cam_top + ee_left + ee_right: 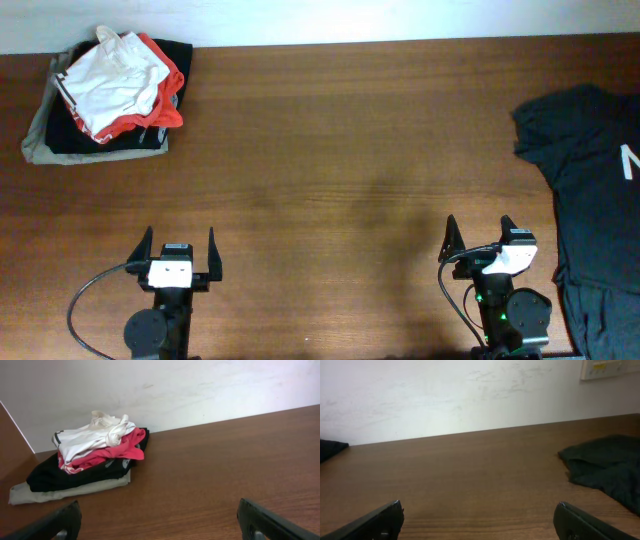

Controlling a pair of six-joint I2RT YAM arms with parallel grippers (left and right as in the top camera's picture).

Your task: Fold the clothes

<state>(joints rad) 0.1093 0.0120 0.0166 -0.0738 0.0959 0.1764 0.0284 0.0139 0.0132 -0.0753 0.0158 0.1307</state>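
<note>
1. Overhead.
   - The shirt point(110, 80), white and crumpled, tops a pile point(60, 138) at the far left corner of the table point(330, 150). It rests directly on a red garment point(168, 112).
   - The left gripper point(180, 240) and right gripper point(478, 232) sit at the near edge, jaws spread wide and empty, well apart from the shirt.
   - A black shirt point(585, 170) lies at the right edge.

2. Left wrist.
   - The shirt is bunched, with a rolled edge uppermost.
   - Assessment: the fabric looks thin, soft and light. It should sag when lifted and may drag the red garment with it.
   - Recommended hold: pinch a raised top fold, taking only the white layer. Once it is spread flat, take it at the shoulders or hem corners.

3. Right wrist.
   - The shirt is not in this view; the black shirt shows, to the right, and a bit of the pile's black cloth at the left edge.
   - The table is smooth, flat brown wood, open in the middle, which looks adequate for spreading.
   - The wall point(470, 395) behind is white and scuffed, with a wall plate point(610, 367) at upper right.
</note>
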